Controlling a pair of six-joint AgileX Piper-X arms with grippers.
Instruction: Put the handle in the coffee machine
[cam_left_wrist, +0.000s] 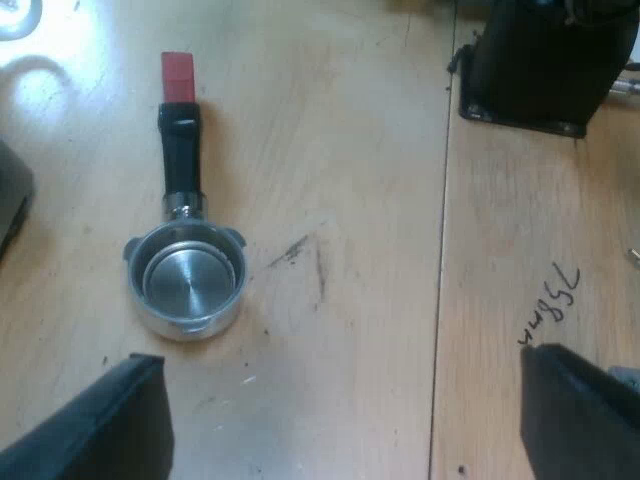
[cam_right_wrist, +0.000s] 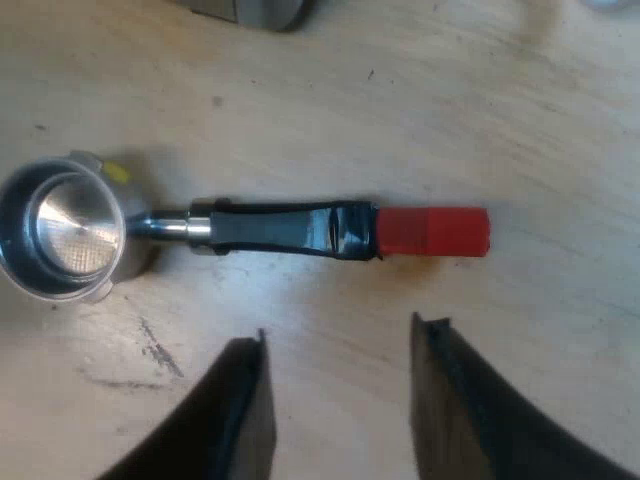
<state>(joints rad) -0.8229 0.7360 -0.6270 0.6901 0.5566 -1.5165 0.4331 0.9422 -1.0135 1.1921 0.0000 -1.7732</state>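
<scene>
The metal holder (cam_left_wrist: 187, 275) lies loose on the wooden table, basket up, its dark handle (cam_left_wrist: 180, 150) ending in red (cam_left_wrist: 177, 77). My left gripper (cam_left_wrist: 345, 400) hovers open above the table, a short way off the basket, nothing between its fingers. The right wrist view looks down on the same holder (cam_right_wrist: 65, 240) with its handle (cam_right_wrist: 285, 228) and red end (cam_right_wrist: 432, 231) lying flat. My right gripper (cam_right_wrist: 338, 345) hangs open just above the handle's dark part near the red end, not touching it.
A black block-like base (cam_left_wrist: 540, 65) stands on the table beyond a seam between boards (cam_left_wrist: 440, 270). Pen scribbles (cam_left_wrist: 550, 305) mark the wood. A metal object's edge (cam_right_wrist: 250, 10) sits past the holder. A dark object (cam_left_wrist: 12, 195) lies by the basket's side.
</scene>
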